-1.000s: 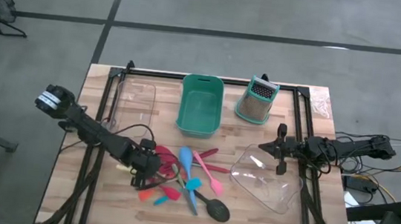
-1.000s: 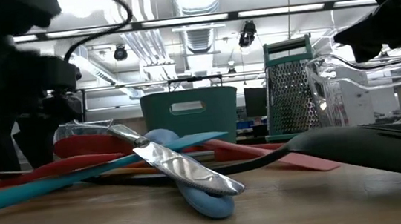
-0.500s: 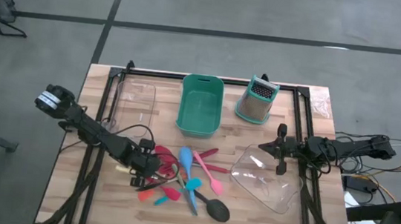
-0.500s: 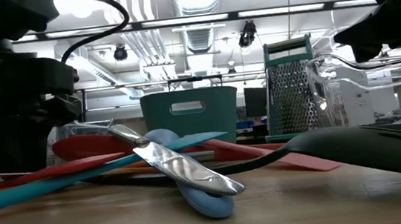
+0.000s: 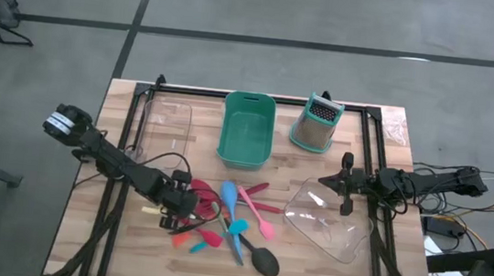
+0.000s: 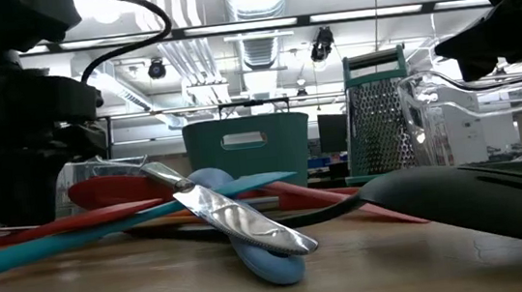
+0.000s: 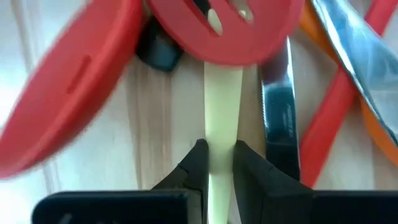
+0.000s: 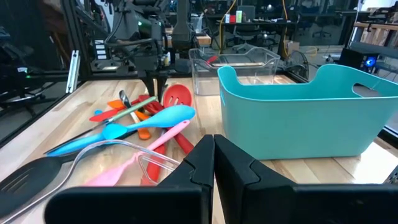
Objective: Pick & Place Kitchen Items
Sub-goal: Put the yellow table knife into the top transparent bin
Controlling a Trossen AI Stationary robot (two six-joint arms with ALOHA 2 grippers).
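Observation:
A heap of kitchen items lies near the table's front: red, pink and blue spatulas and spoons, a black spoon and a metal knife. My left gripper stands at the heap's left end, pointing steeply down. It is shut on the cream handle of a utensil that runs under a red slotted spoon. That spoon lies flat among the others. My right gripper hangs shut and level over the table's right side, holding nothing; its fingers show closed in the right wrist view. My left gripper pinches that utensil's cream handle between its two fingers, a short way back from the red head. The fingers come from above, pointing steeply down, and lie across the handle. The spoon lies on the table among the other utensils.
A teal bin stands at the back middle, with a teal-framed box grater to its right. One clear container sits at the back left. Another clear container lies tipped below my right gripper. Bare wood shows along the front edge.
My left gripper has shut on the cream handle without moving off its spot; in the low view the gap between its fingers has closed. The black spoon's head has shifted a little in the heap.

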